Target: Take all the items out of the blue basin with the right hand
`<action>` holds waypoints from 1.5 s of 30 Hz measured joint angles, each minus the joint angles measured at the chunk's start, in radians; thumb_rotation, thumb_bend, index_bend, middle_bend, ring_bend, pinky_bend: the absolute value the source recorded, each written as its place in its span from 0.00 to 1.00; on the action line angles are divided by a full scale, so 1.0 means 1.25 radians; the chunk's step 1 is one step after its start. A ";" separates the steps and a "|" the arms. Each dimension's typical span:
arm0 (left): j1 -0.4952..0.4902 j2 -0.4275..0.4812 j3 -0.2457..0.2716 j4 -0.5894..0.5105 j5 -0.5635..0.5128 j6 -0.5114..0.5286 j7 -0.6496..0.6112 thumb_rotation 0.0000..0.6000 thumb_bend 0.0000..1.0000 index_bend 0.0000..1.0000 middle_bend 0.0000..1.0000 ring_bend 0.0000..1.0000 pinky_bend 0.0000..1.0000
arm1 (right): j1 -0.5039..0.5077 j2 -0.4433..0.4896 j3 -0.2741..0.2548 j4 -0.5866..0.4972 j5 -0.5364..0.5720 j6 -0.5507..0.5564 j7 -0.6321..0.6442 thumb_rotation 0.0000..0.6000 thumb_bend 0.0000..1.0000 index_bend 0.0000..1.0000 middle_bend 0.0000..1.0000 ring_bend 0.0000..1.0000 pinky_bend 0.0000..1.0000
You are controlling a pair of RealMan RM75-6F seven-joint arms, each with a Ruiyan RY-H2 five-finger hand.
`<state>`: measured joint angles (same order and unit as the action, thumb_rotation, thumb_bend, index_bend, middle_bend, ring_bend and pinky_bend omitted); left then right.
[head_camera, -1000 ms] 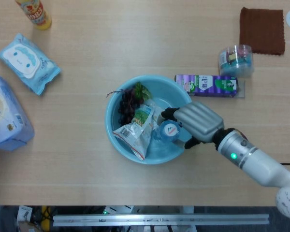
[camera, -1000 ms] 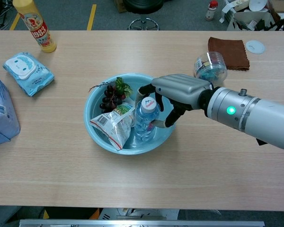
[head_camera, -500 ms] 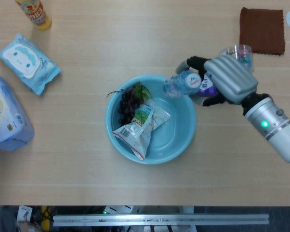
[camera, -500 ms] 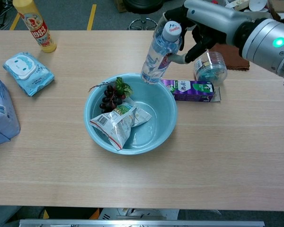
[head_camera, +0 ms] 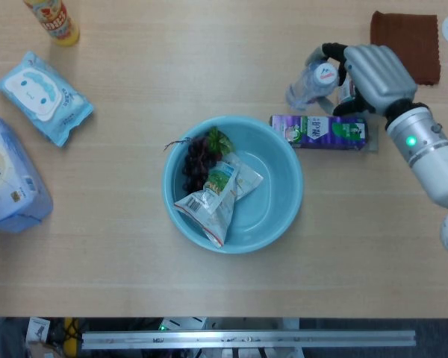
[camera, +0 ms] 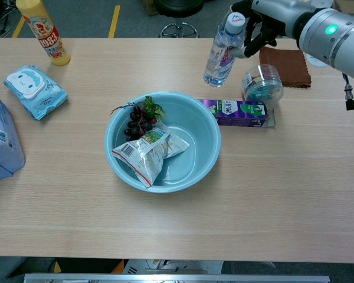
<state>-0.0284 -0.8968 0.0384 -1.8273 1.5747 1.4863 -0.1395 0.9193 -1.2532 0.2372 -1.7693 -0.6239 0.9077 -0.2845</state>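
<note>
The blue basin (head_camera: 287, 205) (camera: 206, 159) sits mid-table. Inside it lie a bunch of dark grapes (head_camera: 198, 158) (camera: 138, 119) and a crinkled snack bag (head_camera: 213, 200) (camera: 143, 152). My right hand (head_camera: 372, 71) (camera: 270, 15) holds a clear water bottle (head_camera: 309, 84) (camera: 221, 50) near its cap, out of the basin, over the table behind the purple milk carton (head_camera: 325, 131) (camera: 235, 109). The bottle hangs tilted, its base toward the left. My left hand shows in neither view.
A clear round tub (head_camera: 346, 91) (camera: 262, 85) and a brown cloth (head_camera: 405, 46) (camera: 286, 63) lie behind the carton. At the left are a wipes pack (head_camera: 43, 97) (camera: 35, 91), a large blue package (head_camera: 9, 179) (camera: 0, 141) and a yellow bottle (head_camera: 54, 20) (camera: 42, 32).
My right hand lifted the water bottle out of the basin and carried it up and back to the right, past the milk carton. The grapes and snack bag stayed put.
</note>
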 measured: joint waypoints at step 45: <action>-0.010 -0.009 0.001 0.005 -0.010 -0.022 -0.007 1.00 0.05 0.10 0.16 0.12 0.17 | 0.071 -0.121 -0.014 0.203 0.123 -0.106 -0.035 1.00 0.16 0.00 0.08 0.17 0.51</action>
<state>-0.0412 -0.9078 0.0399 -1.8206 1.5620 1.4586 -0.1481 1.0085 -1.4039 0.2202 -1.5151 -0.4706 0.7748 -0.3286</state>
